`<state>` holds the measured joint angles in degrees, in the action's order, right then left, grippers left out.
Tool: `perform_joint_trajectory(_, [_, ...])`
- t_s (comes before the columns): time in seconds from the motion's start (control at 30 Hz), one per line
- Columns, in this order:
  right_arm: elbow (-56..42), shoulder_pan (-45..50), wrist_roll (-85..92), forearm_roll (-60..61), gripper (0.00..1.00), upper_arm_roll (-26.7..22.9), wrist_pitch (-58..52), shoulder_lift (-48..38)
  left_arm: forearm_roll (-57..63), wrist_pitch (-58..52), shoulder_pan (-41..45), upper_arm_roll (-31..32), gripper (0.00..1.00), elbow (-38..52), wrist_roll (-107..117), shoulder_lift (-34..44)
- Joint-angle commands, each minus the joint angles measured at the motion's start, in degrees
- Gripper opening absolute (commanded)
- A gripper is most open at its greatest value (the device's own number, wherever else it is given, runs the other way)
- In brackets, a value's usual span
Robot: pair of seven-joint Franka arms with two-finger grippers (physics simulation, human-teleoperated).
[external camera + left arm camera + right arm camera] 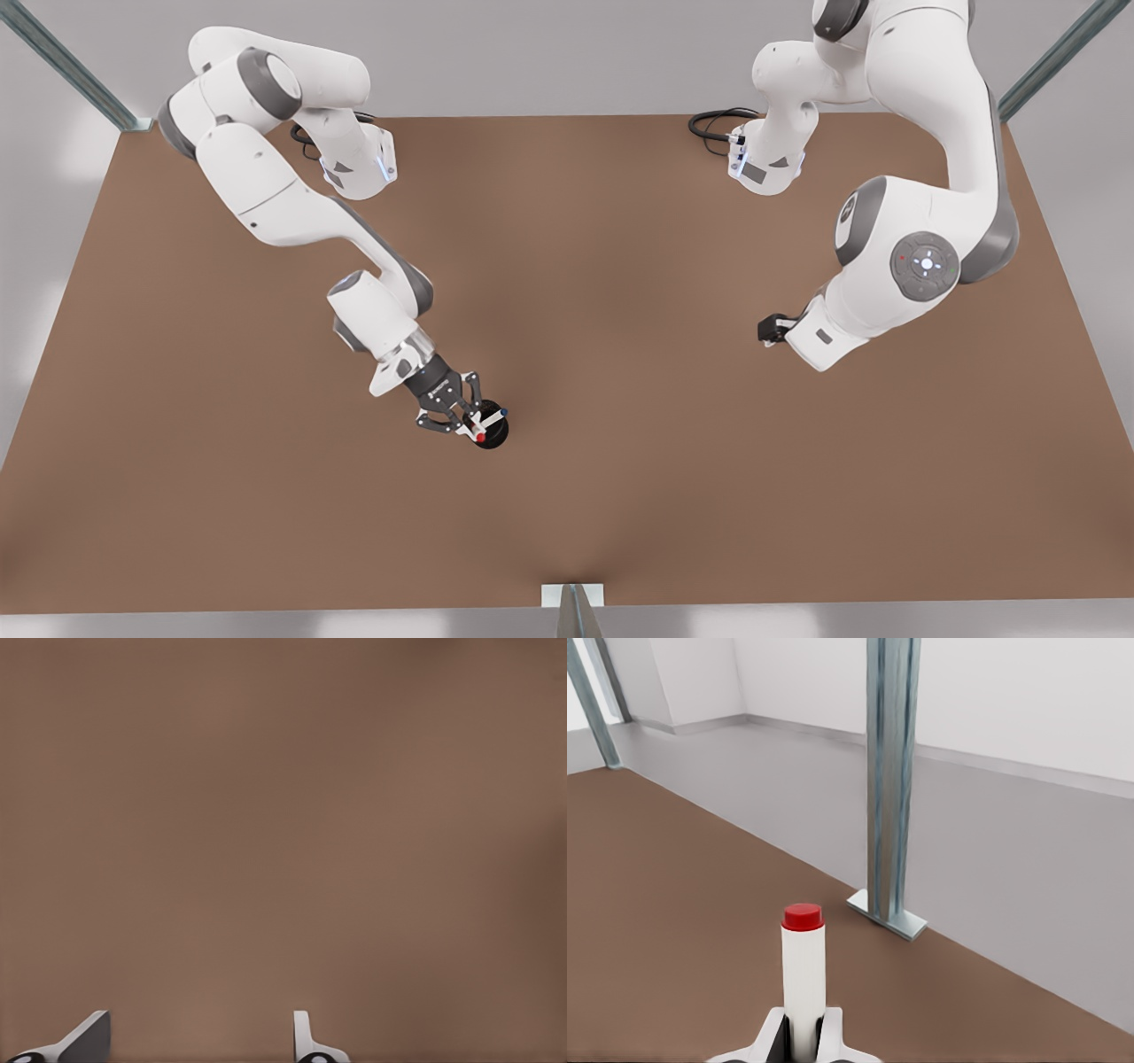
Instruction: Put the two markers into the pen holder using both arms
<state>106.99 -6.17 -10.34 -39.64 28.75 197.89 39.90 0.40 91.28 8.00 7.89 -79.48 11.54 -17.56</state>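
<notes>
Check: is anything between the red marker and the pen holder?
Nothing visible. The right gripper holds the red marker over the pen holder, beside the blue marker already in it. The left gripper waits open, apart.

Brown table [620, 496], grey floor [992, 842], metal posts [890, 771]

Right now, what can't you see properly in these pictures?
- Front view: the cup is mostly covered by the right end effector and the red pen it holds, so I cannot tell whether that pen is inside.
- Front view: the blue pen is too small to tell whether it stands in the cup.
- Left wrist view: the open left end effector is cut off by the edge.
</notes>
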Motion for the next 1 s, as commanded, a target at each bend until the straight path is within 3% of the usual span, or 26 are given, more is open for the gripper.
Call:
perform_joint_trajectory(0.0, [0.3, 0.4, 0.1, -1.6, 0.27, -0.7, 2.6, 0.8, 0.0, 0.2, 0.0, 0.0, 1.0, 0.0, -2.8, 0.0])
perform_joint_trajectory(0.1, [0.7, 1.2, 0.1, -2.7, 0.29, -1.5, 3.5, 2.2, 0.0, 0.6, 0.0, 0.0, 1.0, 0.0, -2.8, -0.5])
perform_joint_trajectory(0.13, [0.6, 1.8, 0.0, -2.2, 0.92, -1.6, 3.5, 2.8, 0.0, 0.6, 0.0, 0.0, 1.0, 0.0, -2.8, -0.5])
perform_joint_trajectory(0.17, [0.3, 1.8, 0.0, -2.7, 1.0, -1.6, 3.5, 4.1, 0.0, 0.6, 0.0, 0.0, 1.0, 0.0, -2.8, -0.7])
perform_joint_trajectory(0.33, [-0.6, -0.2, -0.1, -3.9, 1.0, -1.4, 2.9, 2.6, 0.0, 1.0, 0.0, 0.0, 1.0, 0.0, -2.8, -0.9])
perform_joint_trajectory(0.37, [-0.6, -4.3, -0.3, -3.9, 1.0, 1.2, -6.1, -2.8, 0.0, 1.0, -0.1, 0.0, 1.0, 0.0, -2.9, -0.9])
perform_joint_trajectory(0.4, [-1.9, -12.4, -0.4, -3.4, 1.0, 9.5, -20.2, -6.0, 0.0, 1.0, 0.0, 0.0, 1.0, 0.0, -2.8, -0.8])
perform_joint_trajectory(0.43, [-7.1, -23.3, 0.2, -3.8, 1.0, 22.6, -40.4, -6.1, 0.1, 0.9, 0.0, 0.0, 1.0, 0.3, -3.3, -0.7])
perform_joint_trajectory(0.47, [-9.2, -29.0, 0.1, -4.0, 1.0, 30.8, -52.0, -6.1, 0.3, 0.9, 0.0, 0.0, 1.0, 0.4, -3.5, -0.5])
perform_joint_trajectory(0.5, [-11.5, -29.8, 0.2, -3.6, 1.0, 32.7, -58.7, -8.2, 0.6, 0.9, 0.0, 0.0, 1.0, 0.5, -3.5, 0.1])
perform_joint_trajectory(0.53, [-12.4, -22.4, 0.2, 3.3, 1.0, 22.3, -63.4, -18.0, 0.7, 0.7, -0.2, -0.2, 1.0, 0.6, -3.5, 0.7])
perform_joint_trajectory(0.57, [-10.2, -5.5, 6.5, 25.7, 1.0, -1.5, -68.8, -30.5, 0.7, 0.7, -0.1, -0.1, 1.0, 0.6, -3.5, 0.9])
perform_joint_trajectory(0.6, [-9.3, 8.2, 12.3, 34.1, 1.0, -22.6, -80.4, -35.6, 0.7, 0.4, -0.2, -0.1, 1.0, 0.9, -3.5, 1.0])
perform_joint_trajectory(0.63, [-12.4, 7.9, 13.2, 34.8, 1.0, -24.3, -96.2, -34.3, 0.7, 0.4, -0.2, -0.2, 1.0, 1.3, -3.5, 0.9])
perform_joint_trajectory(0.67, [-15.8, 7.6, 13.6, 34.9, 1.0, -25.7, -103.0, -32.3, 0.7, 0.3, -0.2, -0.2, 1.0, 1.3, -3.5, 1.0])
perform_joint_trajectory(0.73, [-14.9, 7.1, 11.8, 35.6, 1.0, -25.7, -103.5, -33.0, 0.7, 0.1, -0.4, -0.2, 1.0, 1.3, -3.4, 0.9])
perform_joint_trajectory(0.9, [-28.5, 7.2, 11.4, 36.1, 1.0, -25.8, -112.5, -24.9, 0.7, 0.1, -0.1, -0.2, 1.0, 1.3, -3.5, -0.2])
perform_joint_trajectory(0.97, [-27.7, 7.3, 11.3, 36.1, 1.0, -25.8, -111.7, -25.6, 0.7, 0.1, 0.0, -0.2, 1.0, 1.3, -3.5, -0.4])
